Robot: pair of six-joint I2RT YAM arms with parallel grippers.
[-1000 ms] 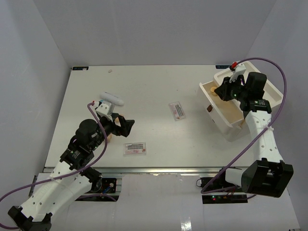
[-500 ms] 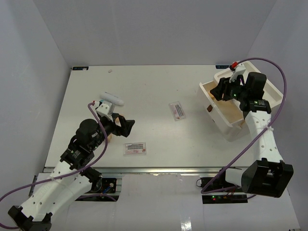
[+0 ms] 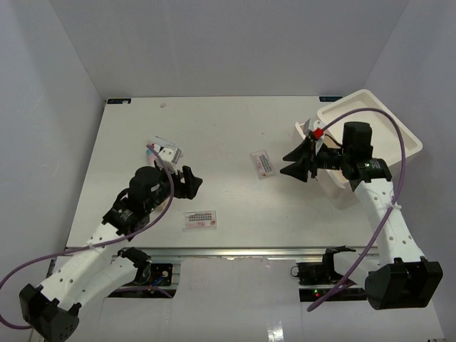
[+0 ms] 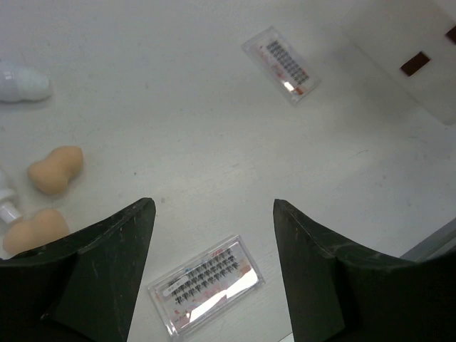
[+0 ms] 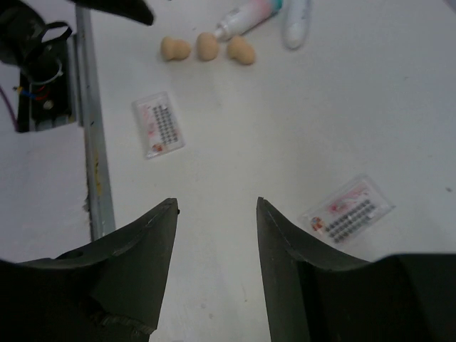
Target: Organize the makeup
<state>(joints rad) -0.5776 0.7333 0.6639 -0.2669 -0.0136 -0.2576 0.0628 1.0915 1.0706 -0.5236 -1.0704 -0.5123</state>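
Two clear packets of dark dots lie on the white table: one [image 3: 200,219] near the front, right under my left gripper [image 3: 192,184], and one [image 3: 262,164] in the middle, just left of my right gripper [image 3: 291,162]. Both grippers are open and empty above the table. In the left wrist view the near packet [image 4: 206,285] lies between the fingers of the left gripper [image 4: 212,210]. In the right wrist view the right gripper [image 5: 216,203] has the middle packet [image 5: 347,211] beside its right finger. Three tan sponges [image 5: 207,46], the pink tube [image 5: 249,16] and the white tube [image 5: 296,21] lie beyond.
The big white bin [image 3: 370,92] stands at the right edge of the table behind my right arm; its wall shows in the left wrist view [image 4: 427,64]. A metal rail [image 5: 96,157] runs along the table's front edge. My left arm hides the sponges in the top view.
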